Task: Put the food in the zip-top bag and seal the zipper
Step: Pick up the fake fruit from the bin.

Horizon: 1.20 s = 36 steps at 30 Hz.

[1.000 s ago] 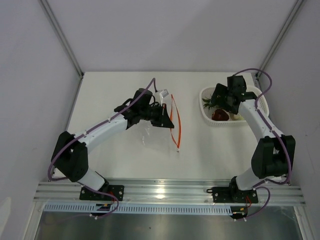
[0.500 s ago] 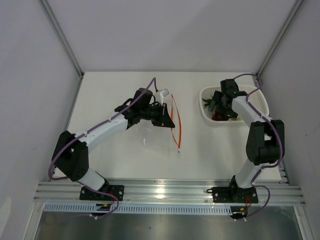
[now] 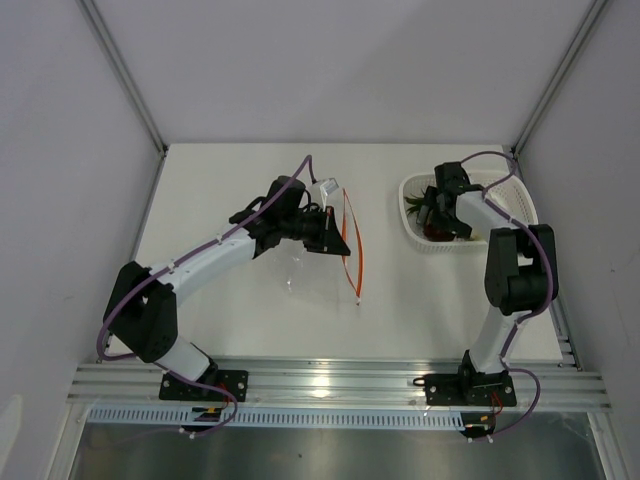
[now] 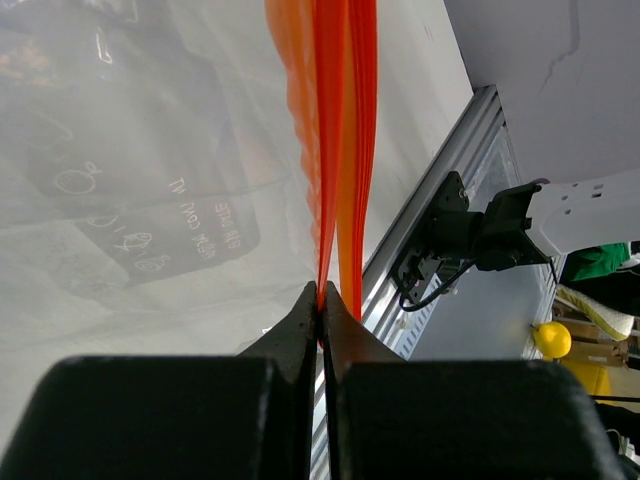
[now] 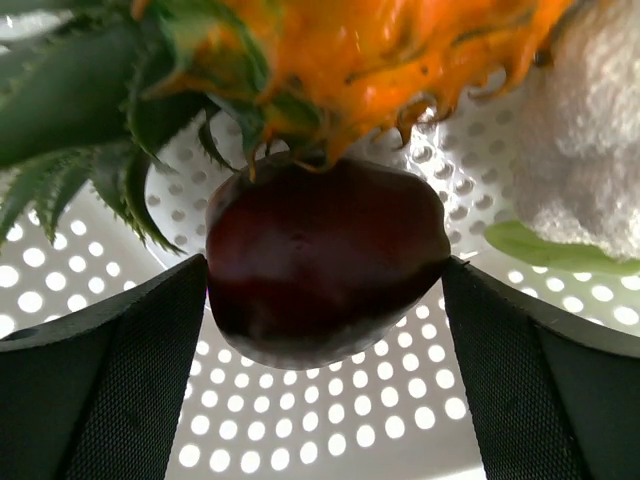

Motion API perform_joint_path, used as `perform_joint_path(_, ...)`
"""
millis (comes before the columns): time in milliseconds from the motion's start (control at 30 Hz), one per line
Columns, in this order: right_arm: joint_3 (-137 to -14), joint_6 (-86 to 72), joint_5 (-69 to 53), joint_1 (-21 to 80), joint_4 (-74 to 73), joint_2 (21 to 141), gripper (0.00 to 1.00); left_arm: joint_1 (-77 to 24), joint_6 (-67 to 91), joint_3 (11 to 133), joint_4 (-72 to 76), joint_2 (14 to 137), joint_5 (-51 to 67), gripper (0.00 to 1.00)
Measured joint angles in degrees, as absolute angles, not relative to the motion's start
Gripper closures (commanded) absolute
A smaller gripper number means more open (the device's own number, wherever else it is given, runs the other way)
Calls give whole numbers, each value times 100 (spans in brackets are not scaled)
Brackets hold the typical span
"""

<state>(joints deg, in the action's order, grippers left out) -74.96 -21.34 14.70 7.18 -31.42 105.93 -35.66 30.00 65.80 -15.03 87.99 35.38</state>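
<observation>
The clear zip-top bag (image 3: 310, 262) hangs at mid-table with its red-orange zipper (image 3: 350, 245) facing right. My left gripper (image 3: 333, 238) is shut on one lip of that zipper (image 4: 330, 150), and the other lip stands slightly apart, so the mouth gapes. Clear bag film (image 4: 150, 150) fills the left of the left wrist view above the shut left gripper (image 4: 322, 300). My right gripper (image 3: 432, 215) is down in the white basket (image 3: 520, 200), open. Its fingers flank the dark red-purple fruit (image 5: 325, 260), which fills the gap of the right gripper (image 5: 325, 268). The orange pineapple (image 5: 380, 50) and white-green vegetable piece (image 5: 590, 150) lie just beyond.
The perforated basket floor (image 5: 300, 420) lies under the fruit. The basket sits at the table's back right, near the right wall. An aluminium rail (image 3: 320, 385) runs along the near edge.
The right arm has folded in and its gripper has dropped lower into the basket, around the dark fruit. The left gripper and the bag have stayed put.
</observation>
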Motion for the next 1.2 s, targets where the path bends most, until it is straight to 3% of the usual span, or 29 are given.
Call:
perform_joint_path(167, -7568, -2093, 1481, 718, -2934, 10698, 24, -3566, 3000, 6580, -1505, 8799, 3548, 99)
perform_joint_path(300, -7568, -2082, 1468, 718, -2788, 10698, 56, -3566, 3000, 6573, -1505, 8796, 3583, 99)
perform_joint_path(367, -7568, -2080, 1461, 729, -2742, 10698, 63, -3566, 3002, 6567, -1507, 8796, 3601, 100)
perform_joint_path(433, -7568, -2078, 1457, 738, -2731, 10694, 77, -3566, 3006, 6560, -1507, 8794, 3627, 99)
perform_joint_path(633, -7507, -2071, 1452, 849, -2757, 10481, 92, -3566, 3022, 6539, -1509, 8774, 3686, 99)
perform_joint_path(800, -7456, -2064, 1337, 1055, -2902, 9837, 99, -3566, 3044, 6547, -1553, 8774, 3802, 99)
perform_joint_path(1200, -6997, -1944, -392, 1691, -2891, 7507, 100, -3428, 2991, 7098, -1861, 8930, 3944, 100)
